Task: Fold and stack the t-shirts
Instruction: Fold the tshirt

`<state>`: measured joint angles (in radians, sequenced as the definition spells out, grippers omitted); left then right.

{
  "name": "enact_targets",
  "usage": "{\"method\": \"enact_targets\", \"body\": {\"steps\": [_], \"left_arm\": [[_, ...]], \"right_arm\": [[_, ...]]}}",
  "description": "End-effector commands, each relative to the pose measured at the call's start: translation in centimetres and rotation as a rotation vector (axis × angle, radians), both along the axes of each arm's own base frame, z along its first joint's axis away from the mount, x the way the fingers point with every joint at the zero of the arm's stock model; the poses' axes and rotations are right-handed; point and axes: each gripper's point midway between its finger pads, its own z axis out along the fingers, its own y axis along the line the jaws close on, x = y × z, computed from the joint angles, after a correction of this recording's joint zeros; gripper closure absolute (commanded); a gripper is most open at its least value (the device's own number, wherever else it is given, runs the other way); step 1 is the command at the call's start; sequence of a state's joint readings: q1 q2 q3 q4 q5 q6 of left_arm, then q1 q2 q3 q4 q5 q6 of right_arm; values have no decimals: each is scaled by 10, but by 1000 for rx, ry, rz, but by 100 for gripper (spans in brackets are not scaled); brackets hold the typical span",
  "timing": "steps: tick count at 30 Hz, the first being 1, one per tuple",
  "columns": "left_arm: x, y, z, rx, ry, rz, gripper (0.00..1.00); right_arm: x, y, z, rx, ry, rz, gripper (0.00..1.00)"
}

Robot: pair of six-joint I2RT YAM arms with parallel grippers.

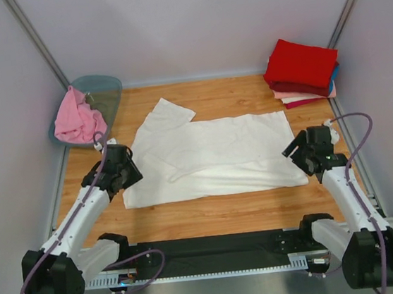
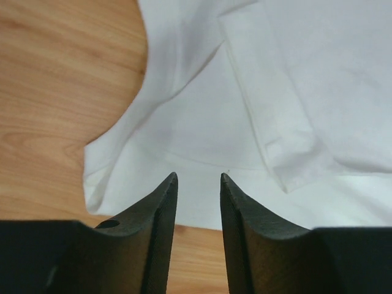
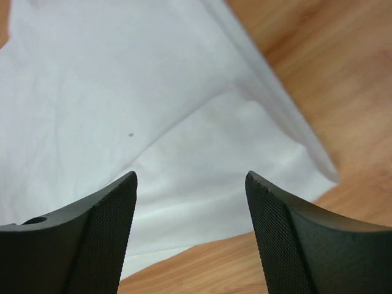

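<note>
The left arm [image 1: 83, 209] and right arm [image 1: 346, 186] reach forward, wrists angled inward. The left gripper [image 2: 198, 179] has its jaws slightly parted, holding nothing. The right gripper [image 3: 191, 176] has its jaws spread wide, empty.

Frame ctr: white tee [image 1: 212, 156] spread on wood table [image 1: 211, 216]. My L gripper [image 1: 133, 175] is at its left edge, R gripper [image 1: 296, 158] at its right edge. Upper left: pink tee [image 1: 76, 119] in tub [image 1: 104, 86]. Upper right: red-topped folded stack [image 1: 302, 67].
</note>
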<state>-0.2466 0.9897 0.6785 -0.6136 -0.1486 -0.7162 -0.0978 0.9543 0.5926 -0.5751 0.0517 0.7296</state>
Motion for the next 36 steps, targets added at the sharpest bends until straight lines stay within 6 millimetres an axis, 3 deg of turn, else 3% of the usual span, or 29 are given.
{"method": "enact_targets", "body": {"steps": [1, 2, 3, 4, 5, 6, 7, 8, 9, 10, 12, 13, 14, 16, 22, 30, 36], "left_arm": [[31, -23, 11, -20, -77, -84, 61], [34, -26, 9, -29, -73, -93, 64], [36, -31, 6, -41, -76, -106, 72], [36, -33, -1, -45, -63, -109, 77], [36, -34, -5, -48, -58, -110, 85], [33, -33, -14, -46, -48, -106, 88], [32, -32, -20, -43, -35, -101, 90], [29, -31, -26, -39, -19, -92, 94], [22, -22, -38, -5, 24, -64, 100], [18, -19, -43, 8, 45, -47, 100], [11, -13, -55, 33, 84, -29, 100], [8, -13, -61, 35, 103, -29, 100], [7, -13, -64, 32, 109, -25, 100], [3, -15, -70, 17, 119, -32, 100], [0, -12, -68, 9, 106, -2, 100], [-8, -13, -81, -1, 144, 10, 100], [-9, -11, -82, 7, 150, 19, 100]], "right_arm": [[37, 53, 46, -35, -164, 240, 28], [49, 75, 66, -26, -216, 318, 33], [46, 115, 71, -15, -221, 463, 37], [47, 144, 63, -3, -171, 576, 41], [35, 183, 63, 5, -146, 719, 51], [42, 210, 87, 11, -185, 797, 55], [40, 231, 87, 7, -173, 868, 57], [35, 254, 69, 3, -112, 972, 61], [29, 291, 88, 17, -158, 1080, 63], [23, 313, 71, 40, -98, 1156, 66], [3, 354, 70, 71, -79, 1308, 74], [7, 379, 67, 89, -65, 1351, 76], [-6, 391, 58, 72, -20, 1400, 78], [-1, 415, 45, 34, 28, 1426, 80], [-19, 438, -4, 22, 208, 1445, 87], [-9, 435, -35, -43, 263, 1387, 89], [14, 429, -50, -96, 270, 1355, 91]]}}
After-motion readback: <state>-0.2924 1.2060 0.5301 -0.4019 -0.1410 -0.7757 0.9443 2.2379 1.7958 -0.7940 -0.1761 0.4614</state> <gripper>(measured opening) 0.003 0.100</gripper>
